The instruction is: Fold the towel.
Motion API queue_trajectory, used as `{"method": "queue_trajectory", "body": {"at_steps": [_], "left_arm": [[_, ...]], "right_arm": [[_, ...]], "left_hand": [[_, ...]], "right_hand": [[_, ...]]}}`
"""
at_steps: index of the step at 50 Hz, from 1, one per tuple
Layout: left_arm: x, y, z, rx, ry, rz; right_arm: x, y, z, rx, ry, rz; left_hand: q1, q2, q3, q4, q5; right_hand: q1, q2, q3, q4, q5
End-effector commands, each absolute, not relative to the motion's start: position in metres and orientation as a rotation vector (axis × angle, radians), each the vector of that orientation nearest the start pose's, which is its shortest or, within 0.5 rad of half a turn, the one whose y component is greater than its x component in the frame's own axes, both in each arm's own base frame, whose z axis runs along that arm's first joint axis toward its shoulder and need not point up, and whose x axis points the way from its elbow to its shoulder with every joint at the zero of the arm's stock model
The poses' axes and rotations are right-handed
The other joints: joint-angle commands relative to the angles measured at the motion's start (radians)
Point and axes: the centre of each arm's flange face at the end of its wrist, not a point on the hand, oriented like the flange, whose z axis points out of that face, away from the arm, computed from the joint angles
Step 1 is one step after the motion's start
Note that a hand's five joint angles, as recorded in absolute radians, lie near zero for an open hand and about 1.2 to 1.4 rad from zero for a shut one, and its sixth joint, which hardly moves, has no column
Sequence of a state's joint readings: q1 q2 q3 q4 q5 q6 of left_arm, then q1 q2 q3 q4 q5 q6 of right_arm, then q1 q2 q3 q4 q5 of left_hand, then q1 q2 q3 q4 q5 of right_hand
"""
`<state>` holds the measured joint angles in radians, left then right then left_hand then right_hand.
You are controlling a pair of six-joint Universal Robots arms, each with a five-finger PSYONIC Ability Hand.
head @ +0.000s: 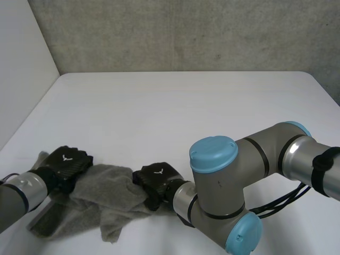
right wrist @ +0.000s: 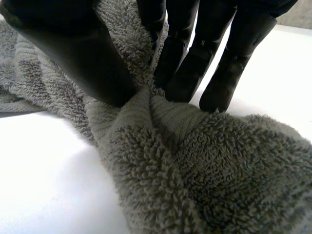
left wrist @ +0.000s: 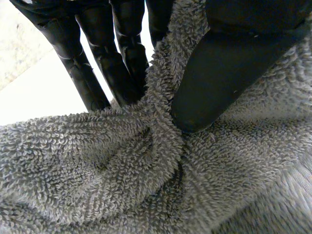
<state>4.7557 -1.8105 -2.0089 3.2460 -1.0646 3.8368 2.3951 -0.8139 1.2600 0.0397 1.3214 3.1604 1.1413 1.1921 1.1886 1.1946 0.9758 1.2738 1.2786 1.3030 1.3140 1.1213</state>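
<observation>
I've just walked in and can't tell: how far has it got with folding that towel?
Nothing looks folded yet: the grey towel lies rumpled on the white table. In hand: the left hand and right hand each pinch a ridge of cloth between thumb and fingers. Left: flattening it and making the fold itself.

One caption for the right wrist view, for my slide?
Right hand pinching a fold of the grey towel on the white table.

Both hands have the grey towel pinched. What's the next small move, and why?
Probably lift a little and draw the hands apart: the towel lies crumpled, and the left hand and right hand each pinch a bunched fold, so it needs spreading before folding.
</observation>
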Motion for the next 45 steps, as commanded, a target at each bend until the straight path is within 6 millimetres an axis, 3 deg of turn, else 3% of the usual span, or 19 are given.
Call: {"method": "queue_trajectory", "body": {"at_steps": [1,6,8,11,13,14,16,19,23,25,27,28,30,31,33,36,38,42,45], "left_arm": [[-0.18,-0.263,0.144,1.312,2.4,-1.71],[-0.204,-0.279,0.174,1.384,2.229,-1.872],[-0.23,-0.291,0.217,1.369,2.066,-2.058],[-0.243,-0.298,0.244,1.306,1.99,-2.171],[-0.263,-0.308,0.304,1.074,1.842,-2.431],[-0.263,-0.308,0.305,1.072,1.841,-2.433],[-0.271,-0.309,0.359,0.787,1.721,-2.691],[-0.273,-0.306,0.383,0.606,1.686,-2.843],[-0.28,-0.303,0.378,0.594,1.737,-2.869],[-0.284,-0.3,0.363,0.627,1.804,-2.83],[-0.295,-0.291,0.319,0.721,1.987,-2.708],[-0.295,-0.291,0.319,0.721,1.988,-2.707],[-0.303,-0.284,0.273,0.801,2.153,-2.569],[-0.303,-0.284,0.272,0.801,2.154,-2.568],[-0.307,-0.28,0.228,0.859,2.303,-2.411],[-0.307,-0.277,0.206,0.887,2.375,-2.327],[-0.311,-0.266,0.169,0.946,2.487,-2.184],[-0.311,-0.247,0.139,1.013,2.581,-2.043],[-0.311,-0.236,0.138,1.038,2.604,-2.011]], "right_arm": [[0.399,-0.161,0.132,-1.041,1.969,-1.163],[0.401,-0.177,0.187,-1.081,1.828,-1.383],[0.388,-0.215,0.237,-1.069,1.749,-1.655],[0.38,-0.233,0.267,-1.053,1.694,-1.823],[0.364,-0.262,0.322,-0.974,1.574,-2.164],[0.364,-0.262,0.322,-0.973,1.573,-2.165],[0.345,-0.284,0.361,-0.858,1.471,-2.432],[0.332,-0.296,0.378,-0.796,1.417,-2.554],[0.331,-0.296,0.368,-0.833,1.471,-2.512],[0.328,-0.296,0.358,-0.859,1.53,-2.473],[0.327,-0.294,0.333,-0.928,1.636,-2.369],[0.327,-0.294,0.333,-0.928,1.636,-2.368],[0.329,-0.293,0.303,-1.019,1.722,-2.247],[0.329,-0.293,0.303,-1.019,1.722,-2.246],[0.331,-0.294,0.257,-1.124,1.85,-2.061],[0.331,-0.292,0.233,-1.18,1.92,-1.961],[0.328,-0.287,0.189,-1.279,2.052,-1.774],[0.321,-0.276,0.148,-1.395,2.159,-1.591],[0.312,-0.278,0.141,-1.394,2.195,-1.568]], "left_hand": [[0.255,0.204,0.208,0.202,0.246],[0.255,0.204,0.208,0.202,0.246],[0.255,0.204,0.208,0.202,0.246],[0.255,0.204,0.208,0.202,0.246],[0.255,0.204,0.208,0.202,0.246],[0.255,0.204,0.208,0.202,0.246],[0.255,0.204,0.208,0.202,0.246],[0.255,0.204,0.208,0.202,0.246],[0.255,0.204,0.208,0.202,0.246],[0.255,0.204,0.208,0.202,0.246],[0.255,0.204,0.208,0.202,0.246],[0.255,0.204,0.208,0.202,0.246],[0.255,0.204,0.208,0.202,0.246],[0.255,0.204,0.208,0.202,0.246],[0.255,0.204,0.208,0.202,0.246],[0.255,0.204,0.208,0.202,0.246],[0.255,0.204,0.208,0.202,0.246],[0.255,0.204,0.208,0.202,0.246],[0.255,0.204,0.208,0.202,0.246]], "right_hand": [[0.122,0.118,0.093,0.082,0.1],[0.122,0.118,0.093,0.082,0.1],[0.122,0.118,0.093,0.082,0.1],[0.122,0.118,0.093,0.082,0.1],[0.122,0.118,0.093,0.082,0.1],[0.122,0.118,0.093,0.082,0.1],[0.122,0.118,0.093,0.082,0.1],[0.122,0.118,0.093,0.082,0.1],[0.122,0.118,0.093,0.082,0.1],[0.122,0.118,0.093,0.082,0.1],[0.122,0.118,0.093,0.082,0.1],[0.122,0.118,0.093,0.082,0.1],[0.122,0.118,0.093,0.082,0.1],[0.122,0.118,0.093,0.082,0.1],[0.122,0.118,0.093,0.082,0.1],[0.122,0.118,0.093,0.082,0.1],[0.122,0.118,0.093,0.082,0.1],[0.122,0.118,0.093,0.082,0.1],[0.122,0.118,0.093,0.082,0.1]]}}
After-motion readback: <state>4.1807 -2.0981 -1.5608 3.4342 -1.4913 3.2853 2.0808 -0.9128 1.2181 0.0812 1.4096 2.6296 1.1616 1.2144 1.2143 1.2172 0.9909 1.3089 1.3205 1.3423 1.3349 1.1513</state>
